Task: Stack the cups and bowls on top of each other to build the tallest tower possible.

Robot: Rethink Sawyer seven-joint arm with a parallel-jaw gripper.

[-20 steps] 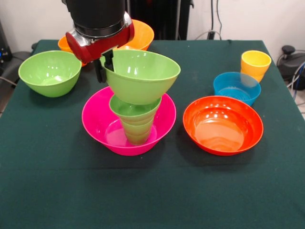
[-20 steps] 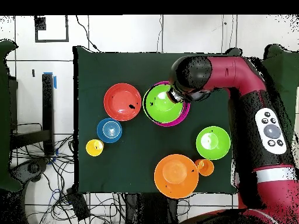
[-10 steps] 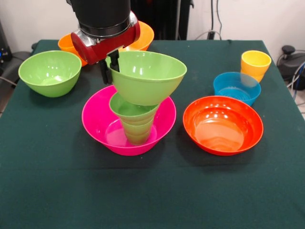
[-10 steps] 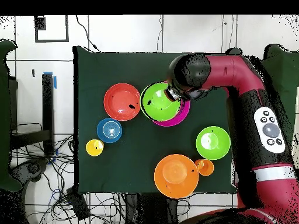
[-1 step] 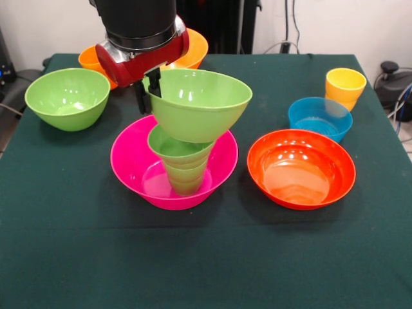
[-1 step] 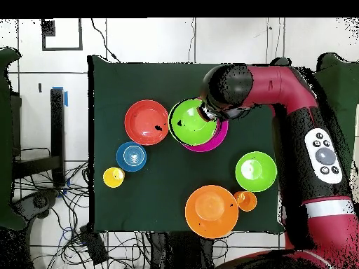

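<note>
Pink bowl [image 5: 129, 164] sits at the bottom as the base; inside it stands a green cup [image 5: 185, 177] with a small green bowl [image 5: 170, 147] nested on it, so the tower is two pieces up from its base. Up top, the gripper [image 5: 147, 90] is pinching the rim of a light green bowl [image 5: 199, 106], one finger inside, one outside; that bowl hangs tilted, its bottom right at the small bowl's mouth, and whether it is seated I cannot tell. From overhead it sits a touch off centre over the pink base, toward the red bowl [image 6: 146, 122].

Plenty left on the table: the second light green bowl [image 5: 66, 98] off to one side; the big orange bowl [image 5: 190, 48] and orange cup [image 5: 89, 59] behind the arm; the red bowl beside the tower; the blue bowl [image 5: 320, 117] and yellow cup [image 5: 345, 87] touching, well apart from the tower. My call: under halfway, with this placement not yet finished and six pieces untouched.
</note>
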